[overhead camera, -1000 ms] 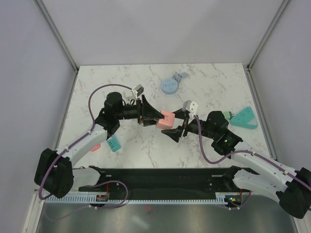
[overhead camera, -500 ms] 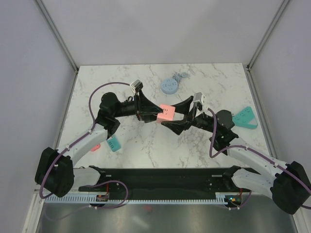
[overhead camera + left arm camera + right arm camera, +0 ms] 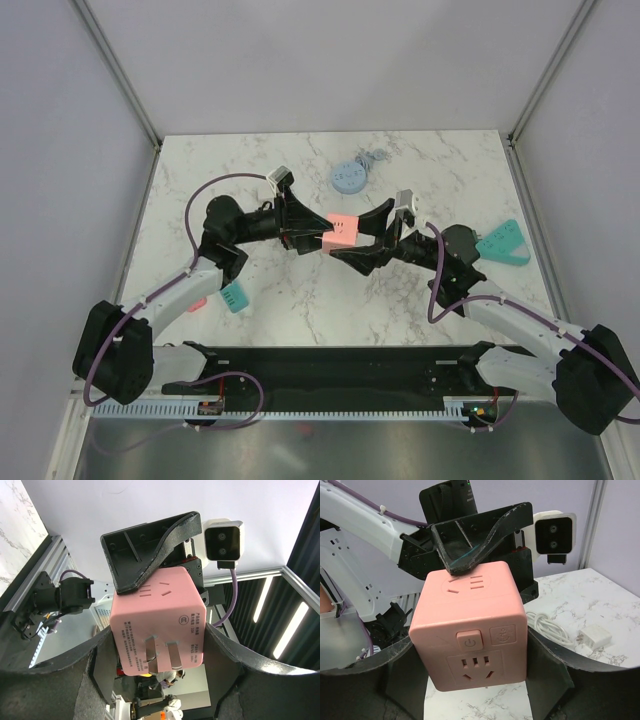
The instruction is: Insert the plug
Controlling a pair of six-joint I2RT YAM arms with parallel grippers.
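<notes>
From above, a pink socket cube [image 3: 342,232] hangs in the air over the middle of a white marble tabletop [image 3: 420,170], caught between the two arms. The left gripper [image 3: 322,232] meets it from the left and is clamped on it; the right gripper [image 3: 362,236] meets it from the right. Pale grey walls [image 3: 330,60] enclose the table on three sides, with an aluminium post [image 3: 118,70] rising in each far corner. Beyond the cube lies a round blue disc [image 3: 348,178] with a small grey piece [image 3: 376,157] touching its far edge. To the cube's right rests a teal wedge [image 3: 503,243]; to its near left sits a small teal block [image 3: 234,297] beside a red scrap [image 3: 196,303]. A black base plate [image 3: 330,370] runs along the near edge. In the left wrist view the cube fills the middle, its two metal prongs [image 3: 162,655] facing the camera, the wrist's own fingers on either side and a finger of the other arm across its top; behind the cube are plain white panelling and a sliver of marble. In the right wrist view the cube shows its power button [image 3: 469,641] and a socket face. The right fingers [image 3: 545,675] press both its sides with no gap, so that claw grasps it too. To the cube's right, on the marble, lie a white plug [image 3: 594,636] and its coiled cable [image 3: 547,627], apart from the cube.
</notes>
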